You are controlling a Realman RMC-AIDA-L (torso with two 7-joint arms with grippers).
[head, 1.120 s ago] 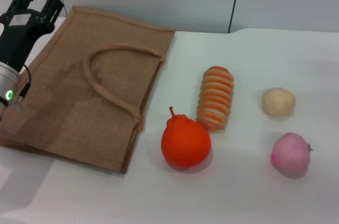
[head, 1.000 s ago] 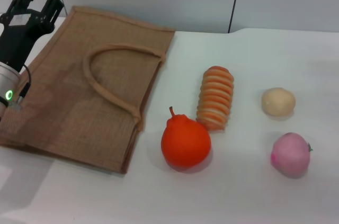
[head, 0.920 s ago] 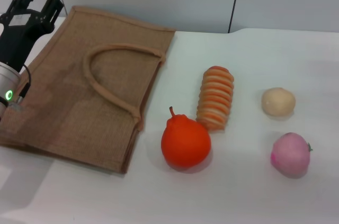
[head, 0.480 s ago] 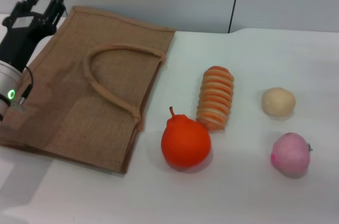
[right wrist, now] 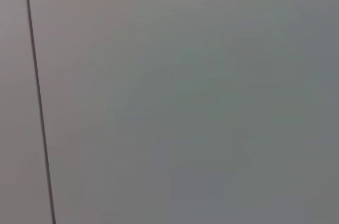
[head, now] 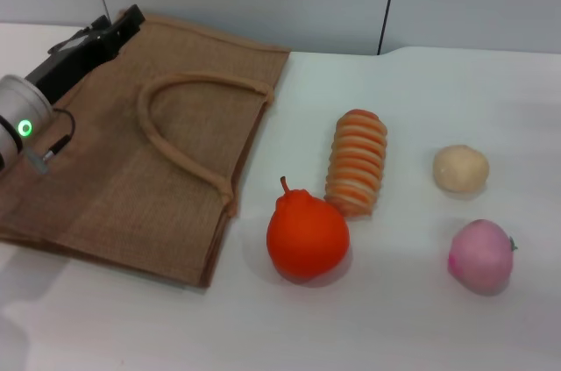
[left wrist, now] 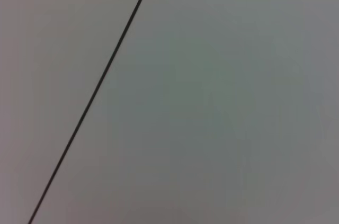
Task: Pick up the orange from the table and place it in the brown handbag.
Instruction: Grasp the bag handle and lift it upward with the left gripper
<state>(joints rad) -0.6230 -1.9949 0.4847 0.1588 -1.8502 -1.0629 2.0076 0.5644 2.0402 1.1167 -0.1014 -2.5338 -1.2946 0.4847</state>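
Jaws on the left gripper point(head: 118, 24): seen edge-on over the far left corner of the brown handbag point(head: 149, 147), so apart or together can't be told; nothing held. Right gripper nowhere in the head view. Both wrist views show only a blank grey wall with 1 dark seam, no help there.

Progress: effectively 0 of 2 steps done.
- Orange point(head: 307, 237) sits untouched on the white desk point(head: 412, 318), stem up, just beside the handbag's near right corner, not touching it. Striped ridged roll point(head: 356, 160) close behind it, near or barely touching, can't tell which.
- Handbag lies flat on the desk, mouth edge facing the fruit, 1 rope handle point(head: 180, 139) looped across the top face. Looks closed flat, no visible opening.
- Beige round piece point(head: 460, 167) and pink ball point(head: 481, 255) well apart to the right, out of the way.

Left to do, as a judgement: reach, grasp, lift, carry, drop in, all of it. Left arm well apart from the orange, with the whole bag between. Likely extra step needed: opening or lifting the bag mouth, since a flat bag won't take a round fruit easily. Orange round and smooth, so likely to roll toward the roll if nudged off-centre.
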